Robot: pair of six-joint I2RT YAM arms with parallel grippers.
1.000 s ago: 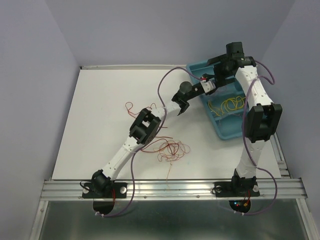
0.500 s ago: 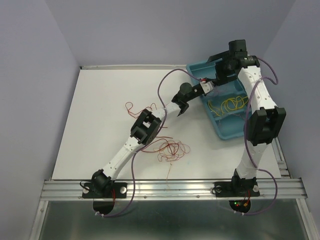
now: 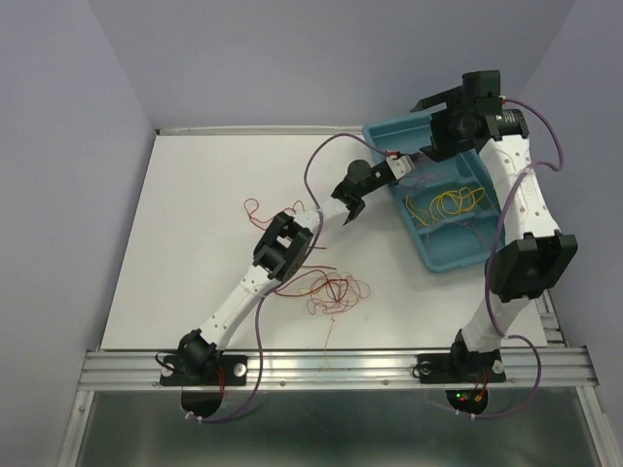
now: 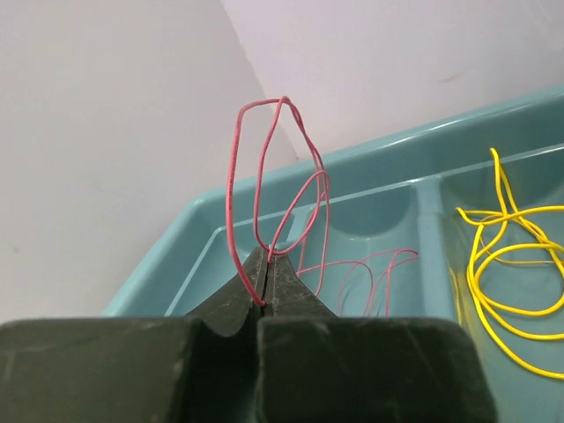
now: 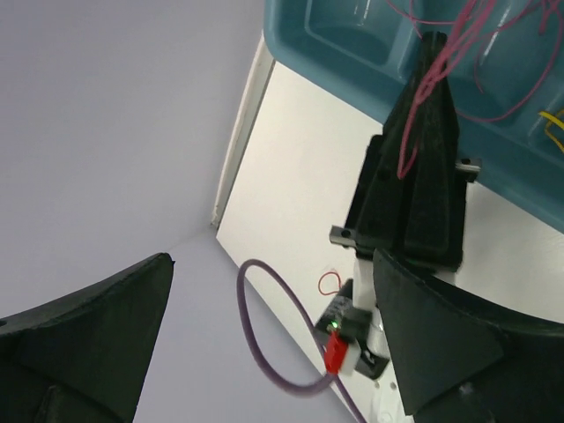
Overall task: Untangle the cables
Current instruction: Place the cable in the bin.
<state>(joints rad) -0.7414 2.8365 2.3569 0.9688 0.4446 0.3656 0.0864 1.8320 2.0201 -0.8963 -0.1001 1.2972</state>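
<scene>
Pinching a thin pink wire strand (image 4: 231,176) in tightly closed left fingers (image 4: 295,295), its loops standing over the left compartment of the teal plastic tray (image 4: 397,159), probably to lay it apart from the yellow wire (image 3: 450,202) | right fingers (image 5: 441,352) spread wide, empty, raised upper right, seemingly keeping clear | red-orange wire tangle (image 3: 331,290) lower centre on the white worktop (image 3: 195,214), awaiting sorting

Two arms are counted, one left (image 3: 243,282) and one right (image 3: 521,209), and two pincers: the left pincer (image 4: 267,264) and the right pincer (image 5: 273,264). One teal tray (image 3: 435,263) is seen at the far right corner of the single worktop (image 3: 195,195). Four groups of cables are made out: one pink-red strand (image 4: 231,185), one lone red strand (image 3: 255,212) toward the left edge, one red-and-orange tangle (image 3: 331,290) by the near edge and one yellow cluster (image 3: 450,202). The strands within the last two cannot be counted.
</scene>
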